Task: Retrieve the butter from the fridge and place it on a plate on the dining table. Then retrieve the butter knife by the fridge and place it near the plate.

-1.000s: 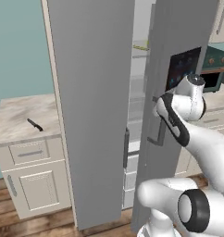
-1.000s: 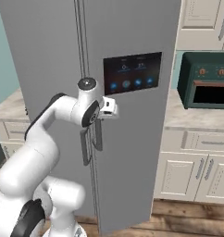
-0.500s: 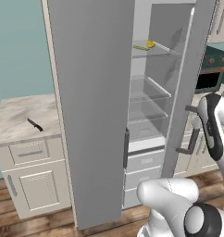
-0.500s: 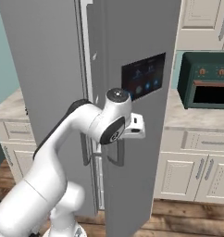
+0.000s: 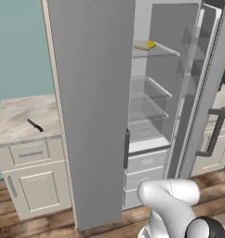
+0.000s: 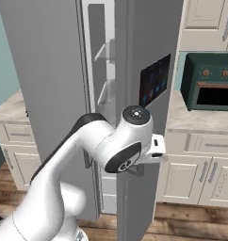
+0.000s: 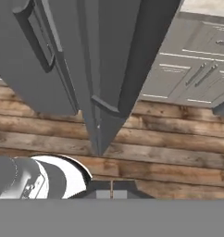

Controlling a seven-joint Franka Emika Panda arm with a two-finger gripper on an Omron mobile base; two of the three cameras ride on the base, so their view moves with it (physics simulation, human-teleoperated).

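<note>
Left base view: tall plain grey double-door fridge (image 5: 95,107), right door swung wide open, glass shelves exposed. Thin yellow-olive butter stick (image 5: 142,48) lies on the top shelf, just beside a rounder bright yellow item (image 5: 151,44). Small black-handled butter knife (image 5: 35,124) lies on the beige marble tabletop (image 5: 16,122) of the cream drawer cabinet left of the fridge. My fingers sit low by the open door, so butter is well above them and the knife is far off to the left past the closed door.

Right base view: my white arm (image 6: 101,150) reaches to the open door's edge. Dark display panel (image 6: 154,81) sits on that door. Green oven (image 6: 210,87) on the counter to the right.

Hand view: my fingers (image 7: 111,189) are clenched together with nothing between them, pointing at the wooden floor (image 7: 169,139). The door's bottom edge is just ahead of them; grey cabinet fronts (image 7: 192,78) beyond.
</note>
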